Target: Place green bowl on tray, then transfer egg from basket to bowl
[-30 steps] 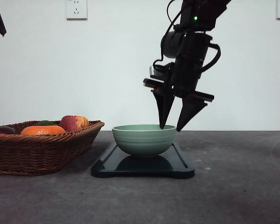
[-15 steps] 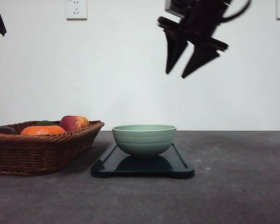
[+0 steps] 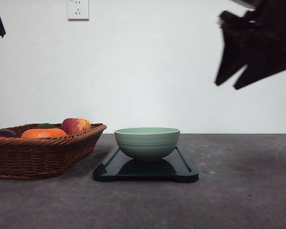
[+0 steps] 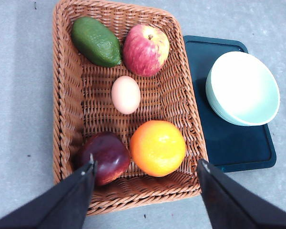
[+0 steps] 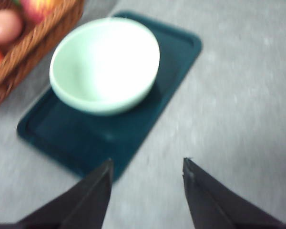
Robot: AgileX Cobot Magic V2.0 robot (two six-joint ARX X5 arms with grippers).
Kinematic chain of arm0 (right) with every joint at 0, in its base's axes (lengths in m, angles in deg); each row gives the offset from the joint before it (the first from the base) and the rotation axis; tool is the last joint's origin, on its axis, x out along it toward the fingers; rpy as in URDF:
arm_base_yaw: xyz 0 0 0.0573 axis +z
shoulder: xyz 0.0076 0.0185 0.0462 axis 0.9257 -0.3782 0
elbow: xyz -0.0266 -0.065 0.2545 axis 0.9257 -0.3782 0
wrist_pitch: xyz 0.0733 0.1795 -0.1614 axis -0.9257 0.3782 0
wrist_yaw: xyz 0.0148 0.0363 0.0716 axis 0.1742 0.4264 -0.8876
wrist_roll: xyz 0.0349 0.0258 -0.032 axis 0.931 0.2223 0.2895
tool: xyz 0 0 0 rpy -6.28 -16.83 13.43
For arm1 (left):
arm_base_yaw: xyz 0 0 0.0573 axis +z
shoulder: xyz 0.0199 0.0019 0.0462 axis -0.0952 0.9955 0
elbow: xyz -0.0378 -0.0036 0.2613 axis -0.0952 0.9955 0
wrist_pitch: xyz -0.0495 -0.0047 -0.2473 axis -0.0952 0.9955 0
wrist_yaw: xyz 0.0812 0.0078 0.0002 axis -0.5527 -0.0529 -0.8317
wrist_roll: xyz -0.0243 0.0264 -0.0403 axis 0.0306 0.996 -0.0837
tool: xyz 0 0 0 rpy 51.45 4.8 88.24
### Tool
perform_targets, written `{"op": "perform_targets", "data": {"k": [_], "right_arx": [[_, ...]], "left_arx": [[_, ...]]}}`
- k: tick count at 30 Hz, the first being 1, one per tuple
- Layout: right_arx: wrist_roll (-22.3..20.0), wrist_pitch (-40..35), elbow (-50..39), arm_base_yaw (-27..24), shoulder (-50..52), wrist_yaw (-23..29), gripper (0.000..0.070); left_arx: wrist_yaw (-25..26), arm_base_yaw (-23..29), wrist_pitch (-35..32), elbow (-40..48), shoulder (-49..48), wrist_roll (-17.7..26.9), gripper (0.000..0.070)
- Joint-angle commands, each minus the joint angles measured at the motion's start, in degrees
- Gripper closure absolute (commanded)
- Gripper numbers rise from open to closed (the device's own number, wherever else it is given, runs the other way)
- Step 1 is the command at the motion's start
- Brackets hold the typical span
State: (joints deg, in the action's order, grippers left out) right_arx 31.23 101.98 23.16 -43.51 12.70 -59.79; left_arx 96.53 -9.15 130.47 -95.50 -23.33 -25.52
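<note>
The green bowl [image 3: 147,141] stands upright and empty on the dark tray [image 3: 181,171] at the table's middle; it also shows from above [image 5: 105,64] on the tray [image 5: 157,109]. The wicker basket [image 3: 38,155] sits left of the tray. Inside the basket [image 4: 69,114] the pale egg [image 4: 126,94] lies at the centre among fruit. My left gripper [image 4: 145,167] hangs open above the basket's near end. High at the upper right, my right gripper [image 3: 232,85] is open and holds nothing, well clear of the bowl; its fingers [image 5: 95,191] frame bare table beside the tray.
Around the egg lie an avocado [image 4: 96,41], a red apple [image 4: 146,49], an orange [image 4: 158,148] and a dark plum [image 4: 104,156]. A wall with an outlet [image 3: 77,9] stands behind the grey table [image 3: 243,191], which has free room right of the tray.
My right gripper has risen from the bowl's rim and swung up and to the right, away from the bowl. The bowl stays on the tray. The left arm has not moved.
</note>
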Motion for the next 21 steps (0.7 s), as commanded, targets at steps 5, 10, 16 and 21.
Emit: {"op": "perform_targets", "data": {"k": [5, 10, 16, 21], "right_arx": [[0.61, 7.04, -2.37, 0.24, 8.58, 2.9, 0.0411], [0.61, 11.0, -2.38, 0.24, 12.56, 2.83, 0.0411], [0.47, 11.18, -2.38, 0.24, 13.33, 2.8, 0.0411], [0.44, 11.13, -2.38, 0.24, 13.3, 2.79, 0.0411]], "left_arx": [[0.31, -0.49, 0.08, -1.31, 0.44, 0.42, 0.027], [0.32, -2.86, 0.59, -2.25, 1.71, 0.39, 0.027], [0.09, -6.54, 4.85, -9.72, 9.44, 0.42, 0.027], [-2.92, -8.41, 7.36, -17.28, 18.25, 0.62, 0.0269]]}}
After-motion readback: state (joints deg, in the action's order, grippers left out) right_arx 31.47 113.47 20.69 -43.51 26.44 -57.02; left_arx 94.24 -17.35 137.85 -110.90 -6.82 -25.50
